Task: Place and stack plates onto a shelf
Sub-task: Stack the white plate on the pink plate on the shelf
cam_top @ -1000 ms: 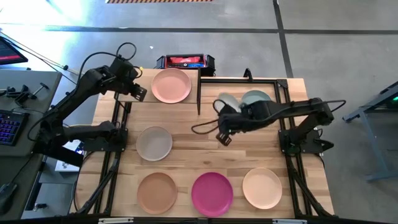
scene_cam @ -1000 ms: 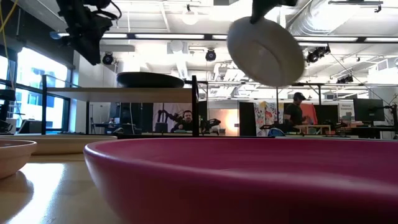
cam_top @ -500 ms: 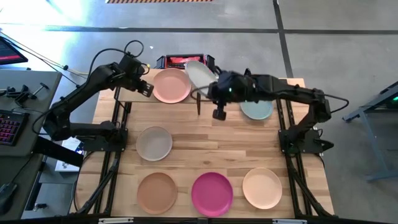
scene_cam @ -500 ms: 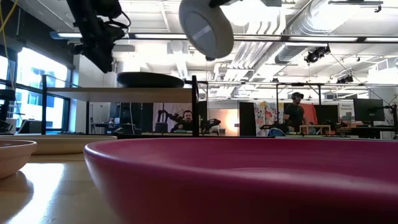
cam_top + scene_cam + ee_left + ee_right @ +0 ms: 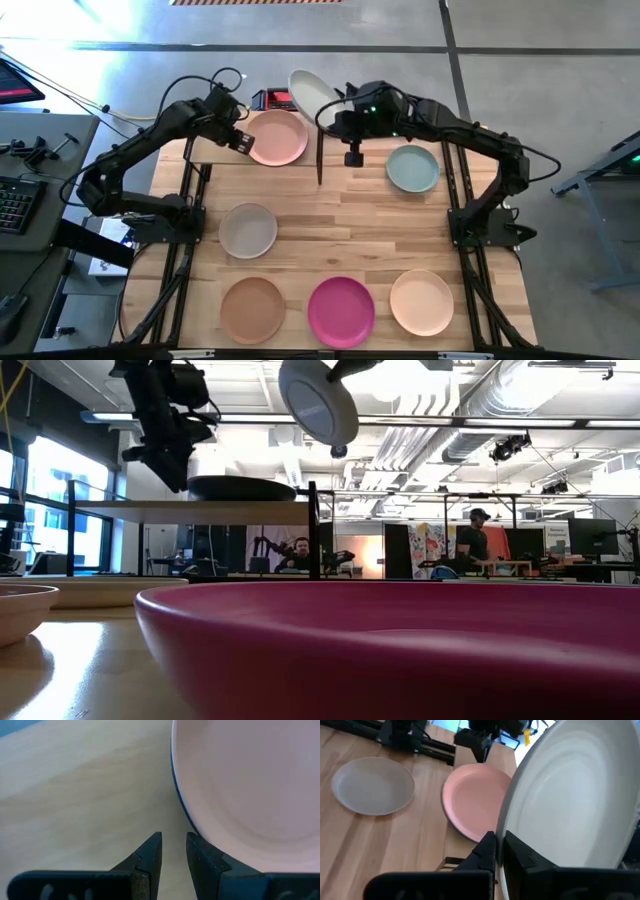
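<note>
On the light wood shelf at the far left, a peach plate lies on a dark teal plate whose rim shows beneath it. My left gripper hovers open over the shelf, just beside the peach plate's left rim. My right gripper is shut on an off-white plate, high over the shelf's far right end. A pale green plate, a grey-white one, a tan one, a magenta one and a cream one rest flat on the tabletop. My right gripper pinches the off-white plate's rim between its two fingers, on the side nearest the right arm. The fingers come from the table's right, slanting down. The plate is lifted clear and steeply tilted, high above the shelf.
A black frame post stands at the shelf's right end. A red and black box sits beyond the table's far edge. Bare slatted tabletop lies between the plates at mid table. People are in the room behind.
My right gripper has carried the off-white plate from over the pale green plate toward the table's far left, rising, and has rolled its wrist so the plate turned about. My left gripper has moved slightly down and toward the peach plate.
</note>
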Robot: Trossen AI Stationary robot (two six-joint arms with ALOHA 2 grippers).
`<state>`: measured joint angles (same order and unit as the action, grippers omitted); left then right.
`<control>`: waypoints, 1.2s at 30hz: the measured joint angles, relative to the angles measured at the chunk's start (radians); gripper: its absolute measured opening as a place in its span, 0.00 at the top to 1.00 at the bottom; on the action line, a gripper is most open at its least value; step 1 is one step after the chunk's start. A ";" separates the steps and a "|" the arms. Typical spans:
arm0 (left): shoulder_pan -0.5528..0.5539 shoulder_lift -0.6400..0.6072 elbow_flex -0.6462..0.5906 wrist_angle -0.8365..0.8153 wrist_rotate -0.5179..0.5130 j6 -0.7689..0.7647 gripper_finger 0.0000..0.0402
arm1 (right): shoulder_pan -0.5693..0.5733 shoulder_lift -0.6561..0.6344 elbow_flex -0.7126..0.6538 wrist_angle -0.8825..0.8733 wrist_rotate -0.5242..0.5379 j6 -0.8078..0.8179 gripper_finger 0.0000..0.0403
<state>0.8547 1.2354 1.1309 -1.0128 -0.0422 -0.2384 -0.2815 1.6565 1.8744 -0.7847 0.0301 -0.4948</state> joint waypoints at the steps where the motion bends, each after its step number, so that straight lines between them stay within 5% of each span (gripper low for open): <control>1: 0.000 0.000 0.000 0.009 0.000 -0.007 0.81 | -0.007 0.003 0.000 -0.001 -0.002 -0.003 1.00; 28: -0.005 0.044 0.000 0.104 0.058 -0.065 0.81 | -0.081 0.051 0.000 -0.003 -0.076 -0.127 1.00; 36: -0.005 0.041 0.059 0.017 0.058 -0.063 0.81 | -0.086 0.071 0.000 0.007 -0.165 -0.227 1.00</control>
<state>0.8502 1.2767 1.1896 -0.9960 0.0163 -0.3016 -0.3676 1.7277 1.8744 -0.7774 -0.1354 -0.7218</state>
